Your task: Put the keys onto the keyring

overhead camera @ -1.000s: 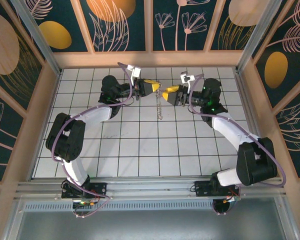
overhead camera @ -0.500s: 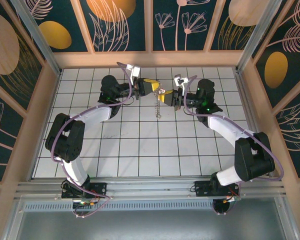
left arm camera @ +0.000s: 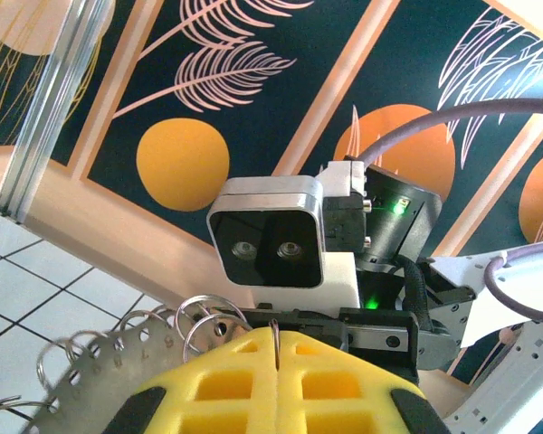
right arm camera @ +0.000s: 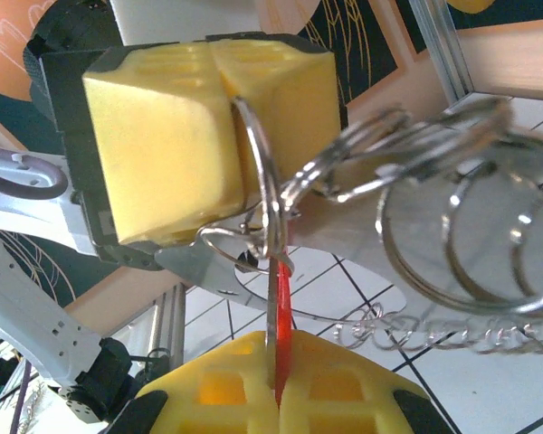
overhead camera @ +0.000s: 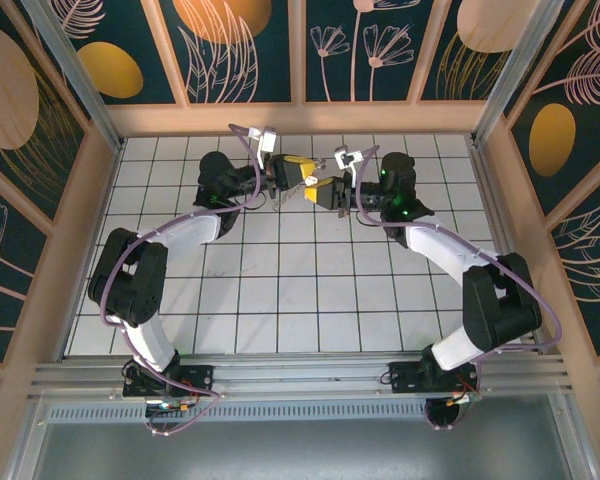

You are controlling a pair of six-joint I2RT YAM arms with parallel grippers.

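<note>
Red key (right arm camera: 281, 307) clamped in right hand (right arm camera: 276, 384), tip at keyring (right arm camera: 261, 163); left hand (left arm camera: 276, 362) pinches keyring, above worktop (overhead camera: 280, 300); threading apparently unfinished; key looks not yet on.

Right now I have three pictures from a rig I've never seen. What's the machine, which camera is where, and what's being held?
These are two robot arms bolted at the near edge of a white tiled table. The wide picture comes from a fixed camera above and behind them. The other two come from a small camera on each wrist, looking along that arm's own yellow fingers. The arms meet nose to nose over the far middle of the table. The left gripper is shut on a thin metal keyring, which has further rings and a chain attached. The right gripper is shut on a red key, whose upper end reaches the keyring. I cannot tell whether it is threaded on.
</note>
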